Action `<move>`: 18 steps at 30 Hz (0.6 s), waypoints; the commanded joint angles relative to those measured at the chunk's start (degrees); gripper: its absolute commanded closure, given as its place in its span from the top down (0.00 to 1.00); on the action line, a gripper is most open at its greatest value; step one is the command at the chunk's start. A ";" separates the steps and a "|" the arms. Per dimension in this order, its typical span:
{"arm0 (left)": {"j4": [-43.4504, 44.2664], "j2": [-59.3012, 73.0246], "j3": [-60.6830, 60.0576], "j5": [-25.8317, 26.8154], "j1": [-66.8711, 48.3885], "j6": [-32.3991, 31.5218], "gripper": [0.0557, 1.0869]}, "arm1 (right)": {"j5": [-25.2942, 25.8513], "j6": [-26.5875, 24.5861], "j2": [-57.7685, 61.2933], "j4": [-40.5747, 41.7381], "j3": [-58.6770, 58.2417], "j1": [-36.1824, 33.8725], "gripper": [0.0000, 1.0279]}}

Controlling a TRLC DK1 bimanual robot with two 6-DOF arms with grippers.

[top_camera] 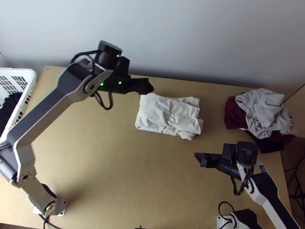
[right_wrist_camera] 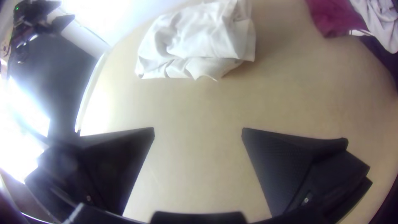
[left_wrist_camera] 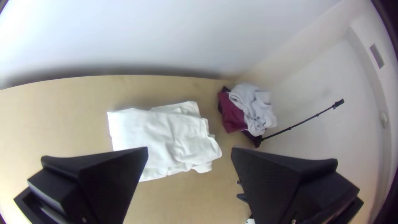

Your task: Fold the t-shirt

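My left gripper (top_camera: 149,87), fingers wide apart, hangs by the far left corner of the white t-shirt (top_camera: 167,114), which lies in a rumpled folded packet at the table's far middle, long axis running left to right. My right gripper (top_camera: 198,159), fingers also spread, is off its near right corner. The right looks nearer; any further fold would, I judge, suit the left one at the left short edge

We are seeing soft, fairly even light across the top view, harsh white glare washing out the right wrist view's left side, and both wrist views bowing towards dark lower-right corners.
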 commanded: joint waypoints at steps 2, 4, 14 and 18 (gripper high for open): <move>-1.19 -12.32 -8.48 -3.50 5.79 3.18 0.95 | -1.28 4.96 9.95 11.12 -2.45 -1.00 0.95; -1.54 -15.04 -10.23 -3.59 6.93 3.36 0.95 | -2.59 7.77 13.03 15.43 -2.36 -2.76 0.95; -1.54 -24.09 -17.88 -4.73 11.59 3.80 0.95 | -3.21 16.82 33.95 30.02 5.11 -4.17 0.95; -1.54 -27.43 -21.13 -4.73 13.88 4.59 0.95 | -3.21 17.00 39.13 31.60 9.33 -3.11 0.95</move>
